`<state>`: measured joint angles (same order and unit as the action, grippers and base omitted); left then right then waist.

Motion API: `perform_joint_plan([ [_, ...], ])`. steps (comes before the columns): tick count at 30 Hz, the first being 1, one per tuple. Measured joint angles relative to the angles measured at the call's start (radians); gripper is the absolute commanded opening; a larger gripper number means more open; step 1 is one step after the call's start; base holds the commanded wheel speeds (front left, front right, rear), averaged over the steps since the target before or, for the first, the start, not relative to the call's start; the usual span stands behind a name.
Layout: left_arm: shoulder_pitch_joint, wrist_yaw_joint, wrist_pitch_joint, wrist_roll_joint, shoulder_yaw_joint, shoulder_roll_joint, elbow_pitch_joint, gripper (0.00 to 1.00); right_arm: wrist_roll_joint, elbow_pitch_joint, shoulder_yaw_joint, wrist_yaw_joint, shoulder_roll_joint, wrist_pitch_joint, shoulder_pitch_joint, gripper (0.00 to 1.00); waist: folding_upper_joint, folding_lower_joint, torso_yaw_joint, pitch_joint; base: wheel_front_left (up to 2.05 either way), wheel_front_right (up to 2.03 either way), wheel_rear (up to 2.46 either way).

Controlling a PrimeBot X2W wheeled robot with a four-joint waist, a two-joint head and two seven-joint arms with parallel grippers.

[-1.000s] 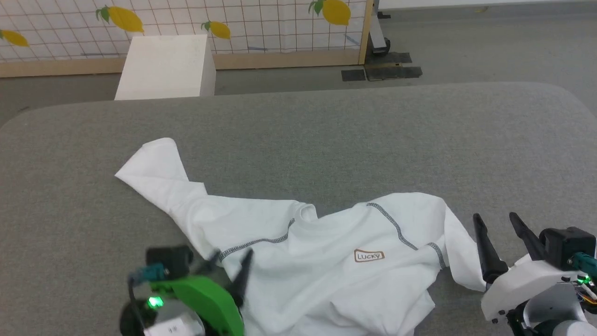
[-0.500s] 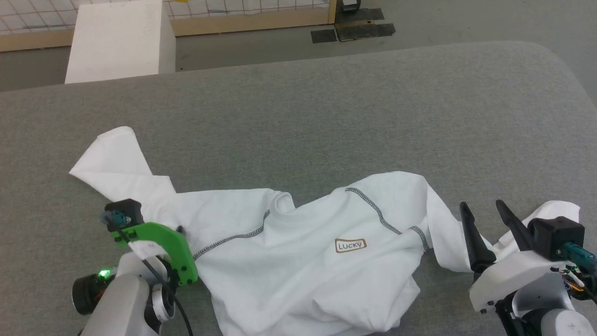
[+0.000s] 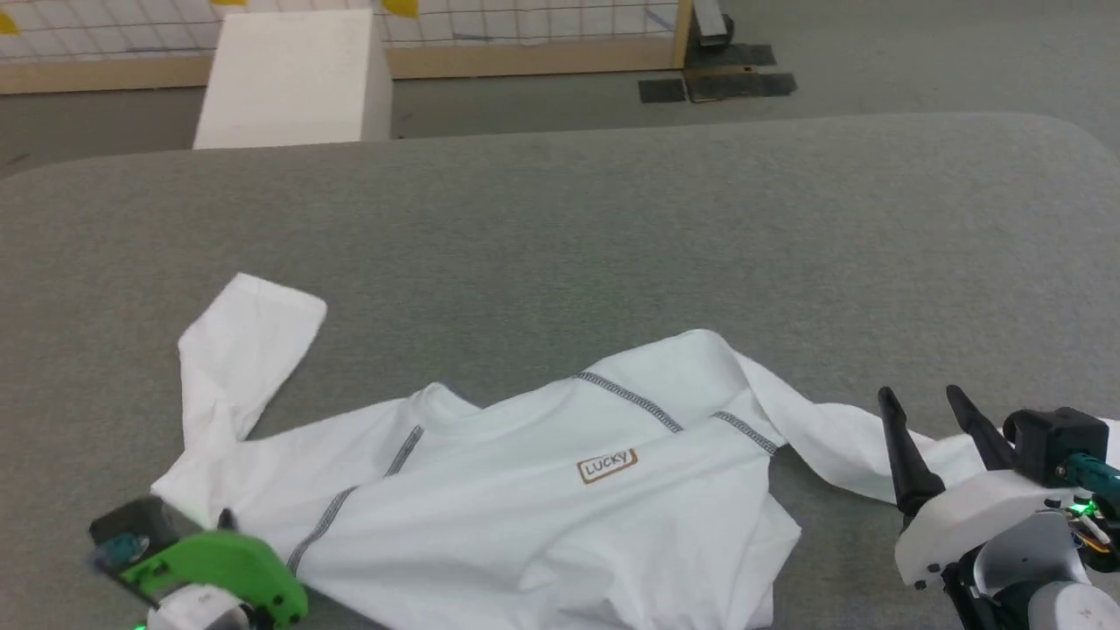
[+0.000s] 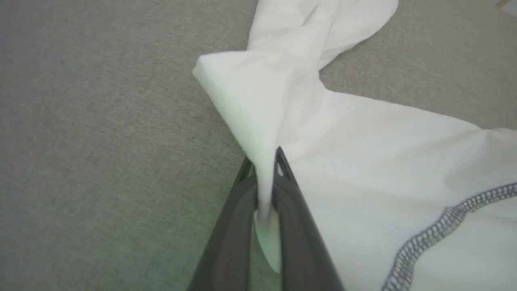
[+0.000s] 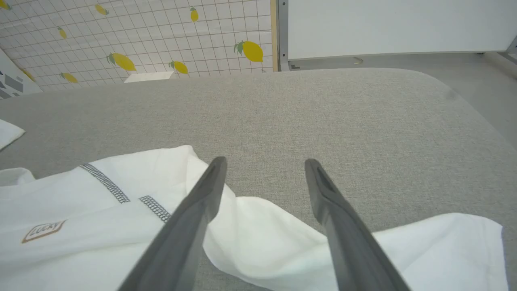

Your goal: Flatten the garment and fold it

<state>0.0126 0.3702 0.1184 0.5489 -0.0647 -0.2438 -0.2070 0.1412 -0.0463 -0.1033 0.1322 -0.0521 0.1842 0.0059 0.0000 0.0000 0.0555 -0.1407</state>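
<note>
Two claws at a white shirt: one pinching, one open

Left claw is clamped shut on a fold of the shirt, near where the sleeve on the robot's left joins the body. The thin cloth rises in a small peak between its fingers. This hold looks meant to draw that side outward and smooth it. Beyond the pinch, the left sleeve bends away across the table, its cuff lying flat.

The shirt lies chest up on the near part of the grey table, collar toward the far side, with a small tan logo at mid-chest. Its lower edge is rumpled, so flattening seems unfinished and folding not begun.

Right claw hovers with its fingers spread wide and holds nothing. It sits just above the right sleeve, which trails off to the robot's right. It is probably placed to take that sleeve, so both sides can be pulled apart.

A white box stands past the far left edge of the table
</note>
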Motion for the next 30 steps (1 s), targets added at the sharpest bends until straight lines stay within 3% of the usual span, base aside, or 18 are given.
perform_joint_plan([
  [1,-0.034,0.003,-0.009,0.003,0.009,0.001,0.023,0.0,0.0,0.007,0.002,0.0,0.0,0.023,0.001,1.0,0.0,0.0,-0.019,0.005,0.0,0.0,0.0],
  [2,-0.047,0.005,-0.015,0.008,0.013,0.002,0.03,0.37,-0.001,0.011,0.006,0.0,0.0,0.035,0.001,1.0,0.0,0.0,-0.03,0.008,0.0,0.0,0.0],
  [3,-0.059,0.004,-0.024,0.012,0.016,0.003,0.039,0.93,-0.003,0.014,0.011,0.0,0.0,0.048,0.0,1.0,0.0,0.0,-0.039,0.01,0.0,0.0,0.0],
  [4,-0.065,0.001,-0.04,0.019,0.019,0.008,0.048,1.0,-0.007,0.017,0.015,0.0,0.0,0.056,-0.001,1.0,0.0,0.0,-0.047,0.011,0.0,0.0,0.0],
  [13,-0.028,-0.089,-0.327,-0.002,0.007,0.07,0.092,1.0,-0.074,0.134,0.09,0.0,-0.003,0.212,-0.104,1.0,0.0,0.0,-0.101,-0.011,0.0,0.0,0.0],
  [19,0.029,-0.121,-0.368,-0.055,-0.002,0.099,0.086,1.0,-0.104,0.24,0.108,0.0,-0.028,0.366,-0.151,0.96,0.0,0.0,-0.118,-0.036,0.0,0.0,0.0],
  [20,0.032,-0.123,-0.371,-0.071,-0.003,0.106,0.087,1.0,-0.114,0.25,0.096,0.0,-0.028,0.381,-0.153,0.48,0.0,0.0,-0.12,-0.039,0.0,0.0,0.0],
  [22,0.036,-0.133,-0.371,-0.082,-0.004,0.116,0.079,1.0,-0.135,0.254,0.063,0.0,-0.027,0.384,-0.164,0.0,0.0,0.0,-0.122,-0.042,0.0,0.0,0.0],
  [30,0.041,-0.171,-0.373,-0.115,-0.01,0.126,0.049,1.0,-0.179,0.241,-0.167,0.0,-0.02,0.365,-0.17,0.0,0.0,0.0,-0.107,-0.015,0.0,0.0,0.0],
])
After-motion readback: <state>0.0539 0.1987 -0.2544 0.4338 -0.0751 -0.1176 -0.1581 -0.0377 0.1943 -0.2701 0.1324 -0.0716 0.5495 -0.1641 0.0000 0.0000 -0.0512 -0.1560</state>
